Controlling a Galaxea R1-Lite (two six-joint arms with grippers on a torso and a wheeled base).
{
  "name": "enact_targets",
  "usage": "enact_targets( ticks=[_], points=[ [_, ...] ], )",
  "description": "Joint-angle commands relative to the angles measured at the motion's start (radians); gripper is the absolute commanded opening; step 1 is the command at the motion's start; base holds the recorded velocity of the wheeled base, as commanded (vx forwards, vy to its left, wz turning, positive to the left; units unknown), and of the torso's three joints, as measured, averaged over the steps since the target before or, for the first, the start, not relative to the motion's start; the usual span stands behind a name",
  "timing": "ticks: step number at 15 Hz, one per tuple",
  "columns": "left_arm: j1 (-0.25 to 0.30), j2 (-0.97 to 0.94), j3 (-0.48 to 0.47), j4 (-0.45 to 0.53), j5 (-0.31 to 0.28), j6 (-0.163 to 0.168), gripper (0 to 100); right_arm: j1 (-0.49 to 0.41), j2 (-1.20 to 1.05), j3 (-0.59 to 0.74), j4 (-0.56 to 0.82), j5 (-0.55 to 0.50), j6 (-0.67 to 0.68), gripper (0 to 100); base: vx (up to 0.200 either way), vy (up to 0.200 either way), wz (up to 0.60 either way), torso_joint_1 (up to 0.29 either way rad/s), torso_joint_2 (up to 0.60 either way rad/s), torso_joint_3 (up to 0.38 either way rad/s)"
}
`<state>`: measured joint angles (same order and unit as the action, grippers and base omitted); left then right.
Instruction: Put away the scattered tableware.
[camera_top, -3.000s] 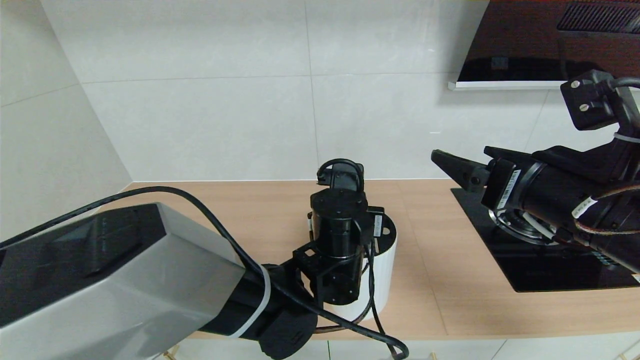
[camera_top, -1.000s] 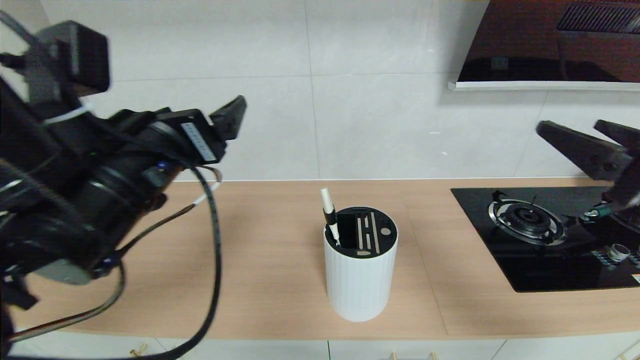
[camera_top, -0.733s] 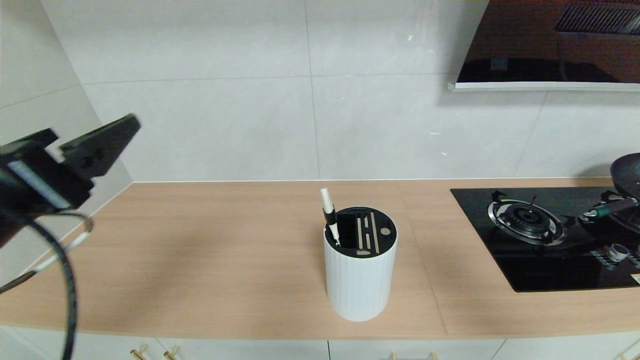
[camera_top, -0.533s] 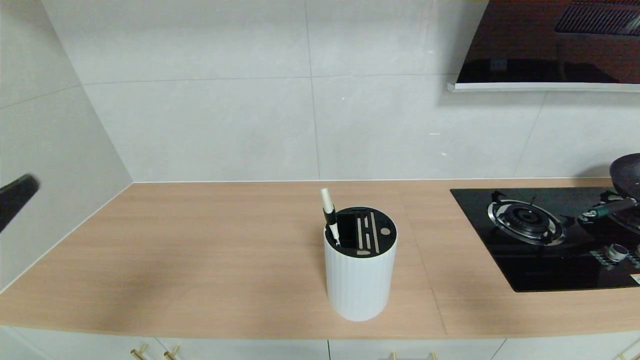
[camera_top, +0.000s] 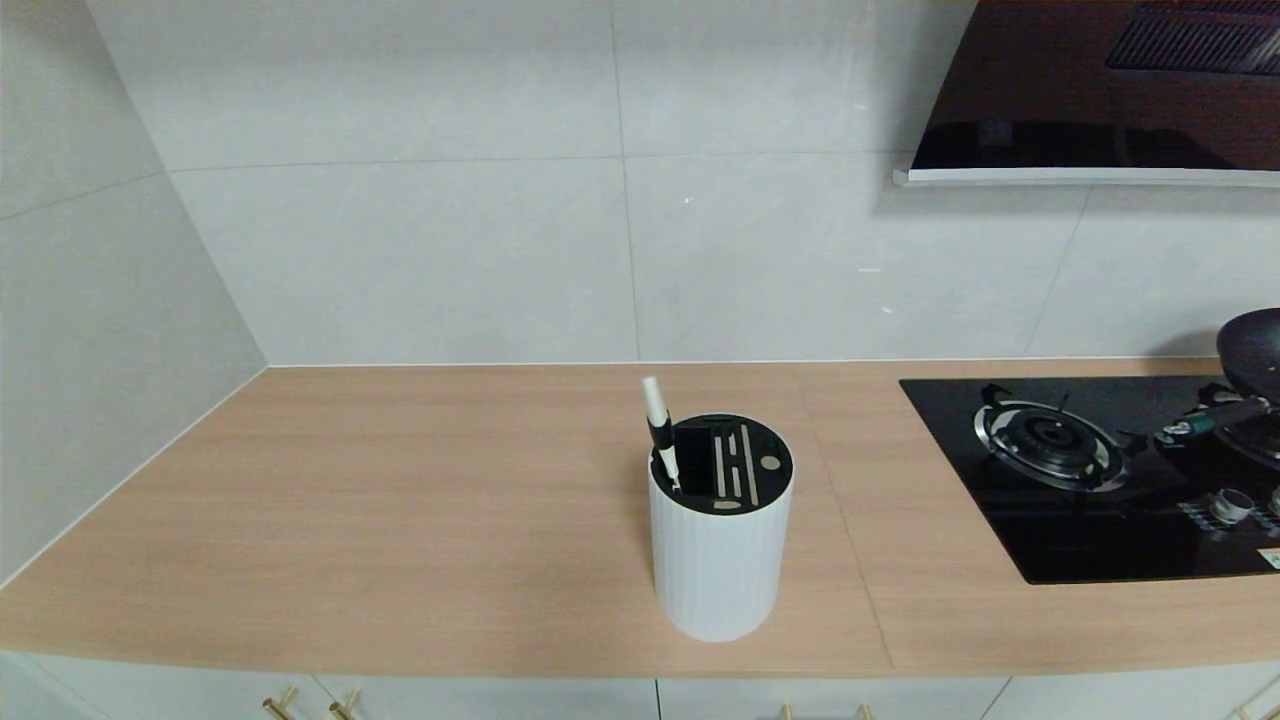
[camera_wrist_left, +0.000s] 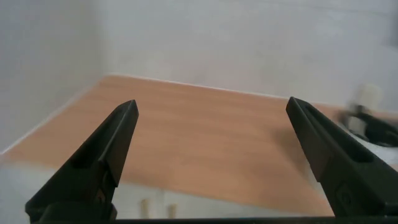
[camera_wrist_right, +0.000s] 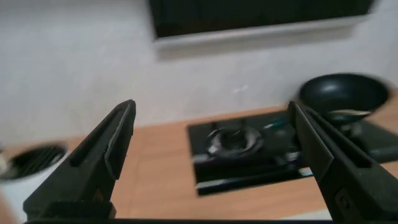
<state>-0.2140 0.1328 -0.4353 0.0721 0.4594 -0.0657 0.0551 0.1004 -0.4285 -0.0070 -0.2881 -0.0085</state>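
One holder (camera_top: 718, 560) stands on one counter (camera_top: 400, 520), with one handle (camera_top: 657, 425) sticking out of the holder's top. Right of the holder are one hob (camera_top: 1060, 545), one bare burner (camera_top: 1045, 443) and one pan (camera_top: 1250, 345). Above and to the holder's right hangs one hood (camera_top: 1090, 90).

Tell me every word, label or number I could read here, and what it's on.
No text here is legible.
Small sticker at the front corner of the stove: too small to read.
Markings beside the knob: too small to read.
White utensil holder: no print shows.
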Motion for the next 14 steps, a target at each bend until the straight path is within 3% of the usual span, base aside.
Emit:
enact_targets(
  ticks=[1,2,3,4,5,6,7,8,9,10,13,14],
  points=[
    [0.079,-0.038,0.033,-0.003,-0.001,0.003,100,-0.06,-0.099,0.04,0.052,0.037,-0.001,100,0.0,0.0,0.0,0.0,0.0,0.0],
    [0.111,-0.038,0.067,-0.009,0.002,0.006,100,-0.06,-0.1,0.07,0.058,0.029,0.005,100,0.0,0.0,0.0,0.0,0.0,0.0],
    [0.177,-0.058,0.129,-0.032,-0.002,0.006,100,-0.06,-0.1,0.103,0.038,0.017,0.016,100,0.0,0.0,0.0,0.0,0.0,0.0],
    [0.206,-0.133,0.19,-0.029,-0.025,0.032,100,-0.06,-0.1,0.151,0.027,0.018,0.021,100,0.0,0.0,0.0,0.0,0.0,0.0],
    [0.213,-0.133,0.276,-0.048,-0.033,0.07,100,-0.06,-0.1,0.218,0.021,0.02,0.021,100,0.0,0.0,0.0,0.0,0.0,0.0],
    [0.213,-0.133,0.389,-0.155,0.004,0.081,100,-0.06,-0.1,0.324,-0.011,0.017,0.021,100,0.0,0.0,0.0,0.0,0.0,0.0],
    [0.213,-0.133,0.435,-0.204,-0.005,0.099,100,-0.06,-0.1,0.419,-0.102,0.02,0.018,100,0.0,0.0,0.0,0.0,0.0,0.0],
    [0.213,-0.133,0.435,-0.164,-0.031,0.096,100,-0.06,-0.099,0.429,-0.113,0.024,0.015,100,0.0,0.0,0.0,0.0,0.0,0.0],
    [0.213,-0.133,0.435,-0.107,-0.113,0.083,100,-0.06,-0.099,0.429,-0.041,0.04,0.012,100,0.0,0.0,0.0,0.0,0.0,0.0],
    [0.213,-0.133,0.435,-0.106,-0.153,0.083,100,-0.06,-0.099,0.429,-0.039,0.05,0.01,100,0.0,0.0,0.0,0.0,0.0,0.0],
    [0.213,-0.133,0.435,-0.1,-0.403,0.081,100,-0.057,-0.097,0.425,0.022,0.239,0.001,100,0.0,0.0,0.0,0.0,0.0,0.0],
    [0.213,-0.133,0.435,-0.064,-0.456,0.099,100,-0.057,-0.099,0.427,0.004,0.237,-0.039,100,0.0,0.0,0.0,0.0,0.0,0.0]
  ],
)
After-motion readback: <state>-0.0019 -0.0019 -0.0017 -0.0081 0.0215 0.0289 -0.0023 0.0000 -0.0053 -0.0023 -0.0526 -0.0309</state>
